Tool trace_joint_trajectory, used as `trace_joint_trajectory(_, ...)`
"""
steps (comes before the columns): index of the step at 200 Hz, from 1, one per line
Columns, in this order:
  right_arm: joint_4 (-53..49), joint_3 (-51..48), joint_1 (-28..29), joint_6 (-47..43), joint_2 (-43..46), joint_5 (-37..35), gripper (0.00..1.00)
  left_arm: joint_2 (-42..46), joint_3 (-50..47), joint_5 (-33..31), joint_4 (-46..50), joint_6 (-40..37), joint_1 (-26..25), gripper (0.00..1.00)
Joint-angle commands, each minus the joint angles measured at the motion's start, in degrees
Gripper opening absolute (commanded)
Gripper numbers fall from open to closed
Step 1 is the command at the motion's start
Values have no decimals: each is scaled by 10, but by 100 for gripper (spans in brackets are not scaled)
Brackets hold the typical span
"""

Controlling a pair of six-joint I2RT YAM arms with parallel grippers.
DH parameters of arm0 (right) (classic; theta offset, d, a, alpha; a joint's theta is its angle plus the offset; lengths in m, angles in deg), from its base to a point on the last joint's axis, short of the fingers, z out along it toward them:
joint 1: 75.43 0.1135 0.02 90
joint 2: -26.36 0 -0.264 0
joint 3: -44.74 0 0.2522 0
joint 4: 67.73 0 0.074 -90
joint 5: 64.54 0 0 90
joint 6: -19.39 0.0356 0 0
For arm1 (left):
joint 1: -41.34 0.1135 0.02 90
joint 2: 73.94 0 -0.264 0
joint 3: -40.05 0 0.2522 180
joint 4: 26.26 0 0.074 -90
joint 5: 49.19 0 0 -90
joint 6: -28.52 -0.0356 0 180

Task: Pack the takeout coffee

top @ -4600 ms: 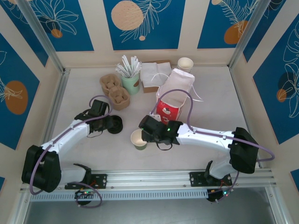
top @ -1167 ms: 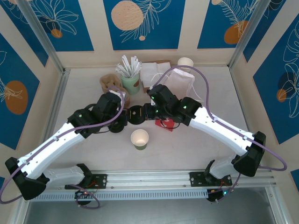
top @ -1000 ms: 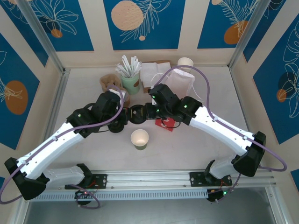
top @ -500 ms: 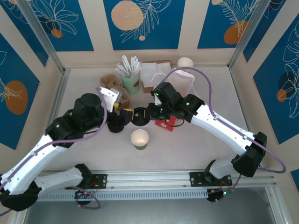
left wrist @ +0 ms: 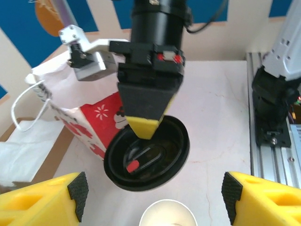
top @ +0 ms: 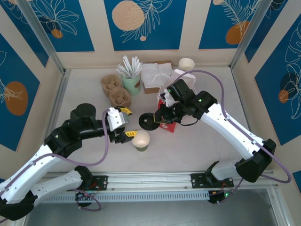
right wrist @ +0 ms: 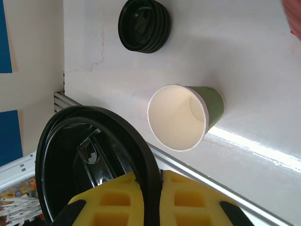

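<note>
After left gripper [top: 127, 123] opened, right gripper [top: 158, 119] keeps lid [top: 148, 123]

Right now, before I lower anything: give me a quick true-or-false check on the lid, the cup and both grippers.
1. The right gripper is shut on a black lid. True.
2. The olive-green cup already has its lid on. False: its top is open.
3. The left gripper is open and holds nothing. True.
4. The cup sits inside the red-and-white bag. False: it stands on the table, outside the bag.
</note>
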Motion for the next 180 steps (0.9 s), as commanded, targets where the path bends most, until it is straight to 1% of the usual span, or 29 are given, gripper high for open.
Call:
trace_joint_trajectory(1, -46, 14, -14, -20, 15, 51, 0, -1, -17, 29, -31, -79, -22, 76)
trace_joint_trajectory(19, -59, 17, -20, -25, 18, 62, 0, -7, -25, 5, -35, -114, -44, 76)
trace_joint_trajectory(52, -73, 17, -26, -32, 24, 82, 0, -31, -28, -62, -36, -164, -84, 73)
trace_joint_trajectory(64, -75, 15, -27, -33, 25, 88, 0, -44, -25, -85, -34, -177, -96, 69)
trace_joint_trajectory(74, -75, 14, -28, -33, 27, 92, 0, -56, -20, -104, -31, -187, -103, 62)
trace_joint_trajectory(85, -76, 14, -30, -34, 29, 95, 0, -67, -15, -122, -29, -194, -110, 57)
trace_joint_trajectory(134, -82, 11, -31, -42, 31, 105, 0, -91, -7, -163, -41, -219, -128, 43)
trace_joint_trajectory(180, -84, 5, -32, -44, 33, 110, 0, -107, 0, -169, -44, -235, -142, 40)
